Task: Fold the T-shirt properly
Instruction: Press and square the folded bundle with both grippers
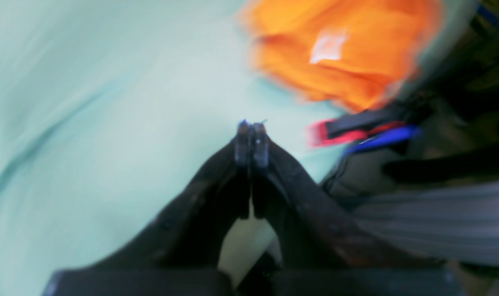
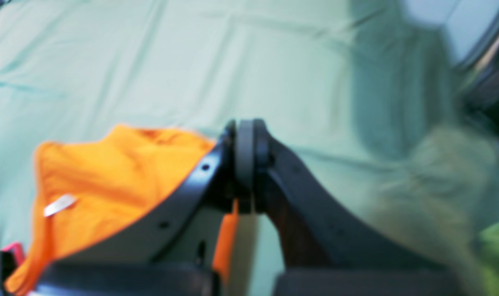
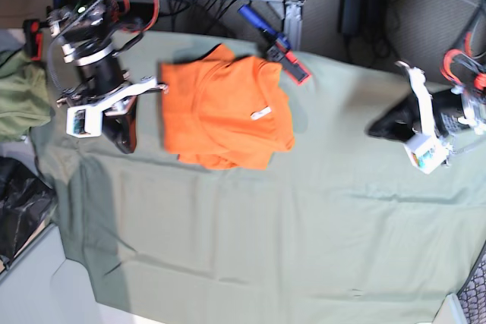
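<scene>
A: In our left wrist view the left pincer [image 1: 251, 137] has its tips pressed together on nothing, over bare cloth. The plain bright orange short-sleeved cloth T-shirt [image 1: 356, 57] lies ahead and to the right, its small white tag [image 1: 328, 46] facing up. It is blurred, so we cannot read the edges.

B: In our right wrist view the right pincer [image 2: 245, 152] is together too. A strip of orange shows just below the tips, but we cannot tell whether any cloth is caught there. The shirt [image 2: 109, 181] sits beside the left finger.

A: From the base view the shirt [image 3: 220, 108] lies bunched near the far edge of the large grey-green cloth-covered table [image 3: 266, 240], towards the right arm's end. The right pincer [image 3: 159, 86] is at its edge; the left pincer [image 3: 380, 128] is well apart.

B: We judge it soft, light and floppy, so it will sag and drag. We should pinch it at a hem or shoulder corner, not mid-panel.

A: As for its long axis, we would guess it runs roughly across the table's depth, but crumpled like this we cannot tell which end is the collar.
</scene>
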